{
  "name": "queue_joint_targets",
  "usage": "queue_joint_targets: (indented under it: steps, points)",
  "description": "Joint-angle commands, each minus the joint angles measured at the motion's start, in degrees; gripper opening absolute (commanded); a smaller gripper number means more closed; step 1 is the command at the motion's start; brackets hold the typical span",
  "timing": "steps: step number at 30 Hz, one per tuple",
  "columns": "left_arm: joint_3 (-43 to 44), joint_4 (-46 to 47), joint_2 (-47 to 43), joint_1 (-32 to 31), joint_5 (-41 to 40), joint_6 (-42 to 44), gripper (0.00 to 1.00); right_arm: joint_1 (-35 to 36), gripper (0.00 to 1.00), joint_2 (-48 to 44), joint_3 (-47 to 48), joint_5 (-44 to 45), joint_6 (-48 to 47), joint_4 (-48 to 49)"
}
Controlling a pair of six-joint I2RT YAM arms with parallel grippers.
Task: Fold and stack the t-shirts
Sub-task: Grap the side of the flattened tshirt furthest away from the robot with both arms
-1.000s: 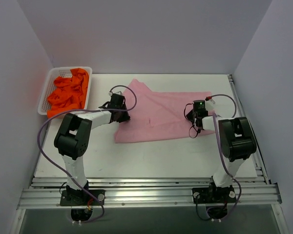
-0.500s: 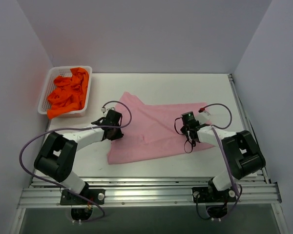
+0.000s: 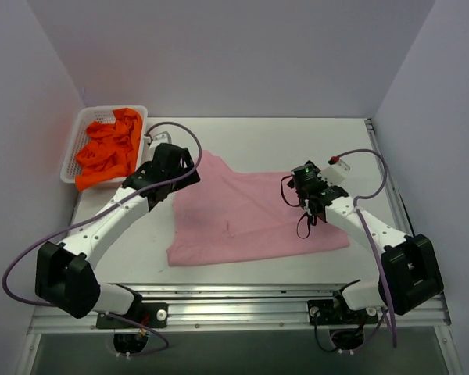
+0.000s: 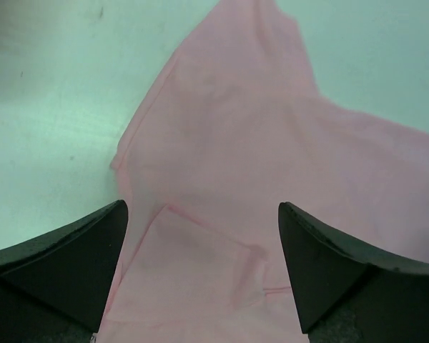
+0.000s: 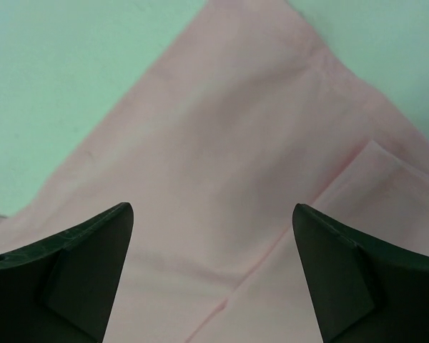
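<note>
A light pink t-shirt (image 3: 250, 215) lies spread flat on the white table, one sleeve pointing to the far left. My left gripper (image 3: 174, 168) hovers over the shirt's far left part, open, with pink cloth (image 4: 229, 143) and white table showing below its fingers (image 4: 71, 264). Above the shirt's right part, my right gripper (image 3: 309, 187) is open too, and a hem line of the pink cloth (image 5: 222, 164) runs beneath it. Neither gripper holds anything. Several bright orange t-shirts (image 3: 109, 148) lie crumpled in the basket.
The white mesh basket (image 3: 100, 116) stands at the far left corner of the table (image 3: 297, 133), just left of my left arm. Purple-grey walls close the table in on three sides. A metal rail (image 3: 234, 301) runs along the near edge.
Both grippers have opened and let go of the pink t-shirt after drawing it toward the near edge. The shirt now lies flat, and both grippers have risen and moved back from it.
</note>
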Motion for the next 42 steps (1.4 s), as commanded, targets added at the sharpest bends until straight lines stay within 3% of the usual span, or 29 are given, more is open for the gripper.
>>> queue_joint_targets:
  steps: [1,3,4,7,14,16,20,29,39,41,42]
  points:
    - [8.53,3.76,3.89,3.80,3.33,7.08,0.94,0.23,0.89,1.05,6.31,6.55,-4.34,-3.14]
    - [12.48,6.93,10.29,6.62,8.80,10.85,0.94,0.05,0.89,1.59,7.20,6.46,-6.02,-1.91]
    - [17.20,8.15,13.01,9.42,14.83,12.00,0.94,-0.38,0.89,1.85,6.94,5.94,-7.95,0.45]
    - [28.35,8.43,24.96,13.04,22.16,15.61,0.96,-1.26,0.89,1.68,5.54,2.69,-10.16,5.28]
    - [54.03,-0.44,52.38,17.70,34.92,21.51,0.97,-4.07,0.89,1.59,2.20,-1.10,-12.18,7.85]
    - [56.34,-0.62,56.96,18.14,39.05,21.86,0.97,-5.22,0.89,1.32,1.49,-1.45,-12.88,7.85]
    - [59.26,-0.63,60.68,18.32,44.68,20.64,0.97,-7.06,0.90,0.62,0.61,-2.50,-13.33,10.05]
    - [59.43,-1.67,62.35,18.15,46.44,20.10,0.98,-9.00,0.90,0.27,-0.44,-3.65,-13.50,10.49]
    - [67.60,-11.50,66.65,15.16,41.80,22.03,1.00,-11.72,0.90,-2.63,-2.11,-4.52,-14.03,10.32]
    - [69.97,-13.09,67.01,14.63,40.47,22.21,0.93,-12.07,0.90,-3.07,-2.29,-4.61,-14.12,10.23]
    - [70.76,-14.67,67.53,14.63,40.47,22.21,0.95,-12.16,0.90,-3.16,-2.38,-4.70,-14.12,10.14]
